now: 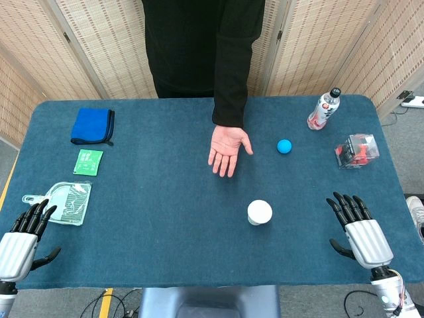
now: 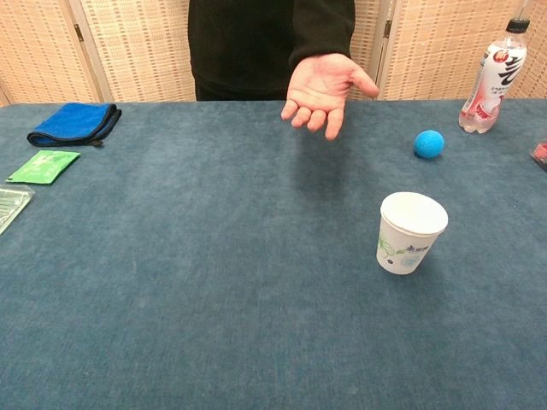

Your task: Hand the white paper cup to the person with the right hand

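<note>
Right hand (image 1: 356, 227) and left hand (image 1: 23, 235): released, fingers apart, grasping nothing. Cup (image 1: 260, 212): upright, left of right hand, well apart. Palm (image 1: 228, 149): beyond, raised, waiting. Risk: light and open-topped, easily crushed or tipped by hard grip.

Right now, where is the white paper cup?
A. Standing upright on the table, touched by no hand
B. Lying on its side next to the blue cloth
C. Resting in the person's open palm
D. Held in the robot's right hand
A: the white paper cup stands upright on the blue table, apart from the right hand and the person's open palm.
</note>
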Motion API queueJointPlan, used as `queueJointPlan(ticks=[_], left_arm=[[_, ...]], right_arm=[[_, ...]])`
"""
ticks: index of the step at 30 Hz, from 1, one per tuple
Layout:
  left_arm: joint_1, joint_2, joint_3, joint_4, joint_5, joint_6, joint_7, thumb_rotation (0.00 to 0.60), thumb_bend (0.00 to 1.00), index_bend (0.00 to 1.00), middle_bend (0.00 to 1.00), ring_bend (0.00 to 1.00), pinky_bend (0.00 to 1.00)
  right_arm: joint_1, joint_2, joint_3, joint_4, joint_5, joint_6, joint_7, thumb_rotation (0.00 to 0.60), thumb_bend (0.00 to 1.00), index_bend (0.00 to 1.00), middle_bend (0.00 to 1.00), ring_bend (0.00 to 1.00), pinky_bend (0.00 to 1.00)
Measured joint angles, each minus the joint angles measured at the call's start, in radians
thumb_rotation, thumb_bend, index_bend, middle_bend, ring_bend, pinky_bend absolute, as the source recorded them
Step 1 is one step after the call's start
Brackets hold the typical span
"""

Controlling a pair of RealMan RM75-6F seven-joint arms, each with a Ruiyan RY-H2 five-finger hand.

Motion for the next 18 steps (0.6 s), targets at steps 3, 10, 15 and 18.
queueJointPlan(ticks=[3, 10, 15, 18], left_arm=[[-0.001, -0.001, -0.001, -0.001, -0.005, -0.004, 0.001, 0.6, 0.27, 0.07, 0.0, 0.0, 0.17], [-0.005, 0.002, -0.003, -0.004, -0.01, -0.012, -0.011, 0.6, 0.27, 0.07, 0.0, 0.0, 0.17], [-0.01, 0.01, -0.004, -0.002, -0.021, -0.024, -0.04, 0.6, 0.27, 0.07, 0.0, 0.0, 0.17], [-0.01, 0.017, -0.004, -0.002, -0.027, -0.029, -0.054, 0.6, 0.27, 0.07, 0.0, 0.0, 0.17]], right_arm=[[0.003, -0.001, 0.001, 0.001, 0.003, -0.006, 0.001, 0.6, 0.18, 0.0, 0.0, 0.0, 0.0], [0.028, 0.007, -0.008, -0.002, -0.013, -0.047, 0.073, 0.6, 0.18, 0.0, 0.0, 0.0, 0.0], [0.105, 0.02, 0.007, -0.027, 0.003, -0.174, 0.112, 0.6, 0.19, 0.0, 0.0, 0.0, 0.0], [0.172, 0.019, 0.034, -0.049, 0.051, -0.284, 0.106, 0.6, 0.2, 0.0, 0.0, 0.0, 0.0]])
